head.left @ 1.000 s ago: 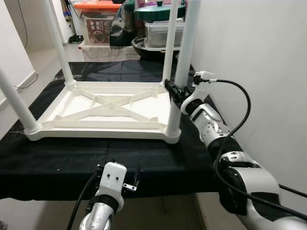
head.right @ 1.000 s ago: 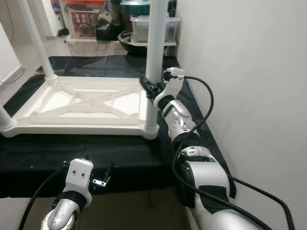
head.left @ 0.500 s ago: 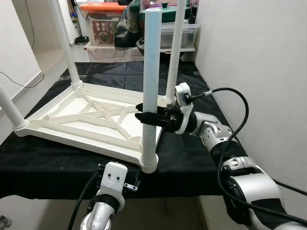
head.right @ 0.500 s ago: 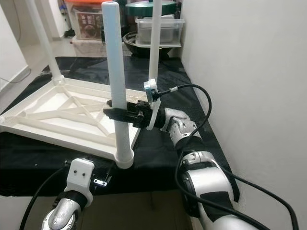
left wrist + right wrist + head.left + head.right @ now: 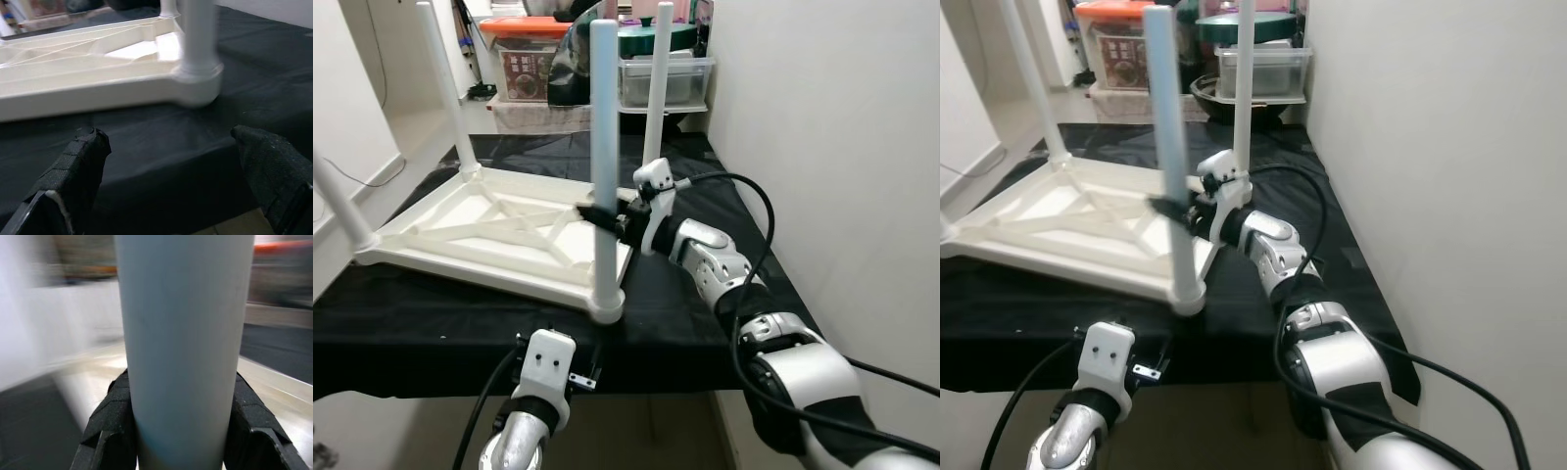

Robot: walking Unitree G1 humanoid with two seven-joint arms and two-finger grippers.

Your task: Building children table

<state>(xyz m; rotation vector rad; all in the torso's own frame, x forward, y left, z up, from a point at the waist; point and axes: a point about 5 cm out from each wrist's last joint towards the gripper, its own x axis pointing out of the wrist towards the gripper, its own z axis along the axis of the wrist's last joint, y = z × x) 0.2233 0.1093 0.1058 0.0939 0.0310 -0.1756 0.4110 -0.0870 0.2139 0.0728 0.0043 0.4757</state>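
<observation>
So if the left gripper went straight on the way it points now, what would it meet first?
Most likely the near corner of the upturned white table, where a leg socket stands on the black cloth. The left gripper is open, and depth is hard to judge.

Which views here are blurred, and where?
Right wrist view: the table leg held in the right pincer is sharp, the background smeared. Left wrist view: the tabletop is slightly soft. Right eye view: soft around that leg.
</observation>
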